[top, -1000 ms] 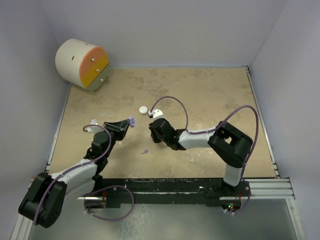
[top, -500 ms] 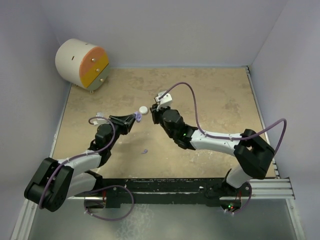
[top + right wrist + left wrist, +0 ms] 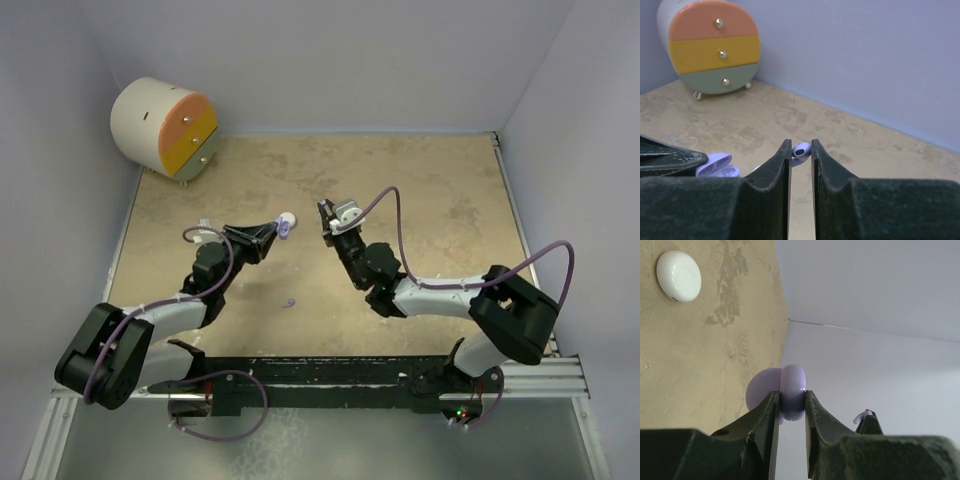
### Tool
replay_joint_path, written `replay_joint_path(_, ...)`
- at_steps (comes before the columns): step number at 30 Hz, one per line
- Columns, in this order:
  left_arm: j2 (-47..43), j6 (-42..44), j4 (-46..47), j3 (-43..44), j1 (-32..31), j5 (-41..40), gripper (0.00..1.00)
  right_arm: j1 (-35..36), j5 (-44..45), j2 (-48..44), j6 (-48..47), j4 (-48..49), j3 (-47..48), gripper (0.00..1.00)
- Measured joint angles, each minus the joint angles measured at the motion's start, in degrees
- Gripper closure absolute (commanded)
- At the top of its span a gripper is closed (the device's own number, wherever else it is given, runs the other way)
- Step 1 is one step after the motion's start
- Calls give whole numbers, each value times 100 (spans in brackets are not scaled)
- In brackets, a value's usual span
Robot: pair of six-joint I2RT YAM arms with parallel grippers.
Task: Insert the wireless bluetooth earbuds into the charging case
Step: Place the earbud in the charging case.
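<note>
Right fingers (image 3: 780, 170) have advanced, pinching a lilac earbud (image 3: 801, 150); left fingers (image 3: 767, 415) clamp the case (image 3: 792, 385) (lilac).

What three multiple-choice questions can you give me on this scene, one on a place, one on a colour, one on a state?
1. Where does the round drawer unit stand?
A. far left corner
B. far right corner
C. between the arms

2. What colour is the thing in the left claw?
A. white
B. lilac
C. orange

3. How is the right claw?
A. wide open, empty
B. shut on a lilac earbud
C. shut on a white earbud

Answers:
1 A, the top view shows it against the far left walls.
2 B, the left wrist view shows a lilac case pinched there.
3 B, the right wrist view shows it pinching the earbud.
</note>
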Motion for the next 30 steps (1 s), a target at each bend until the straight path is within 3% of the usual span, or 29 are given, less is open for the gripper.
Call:
replay_joint_path(11,417,-98,151,306,-2,289,100,0,-658,442,-1718,1864,-632,100)
replay_joint_path(22,531,-114,166,457,-76,411,100,0,-1902,772,-2544,2098,-704,100)
replay_joint_path(30,531,-120,195,487,-125,522,100,0,-2245,1051,-2852,2103,-516,100)
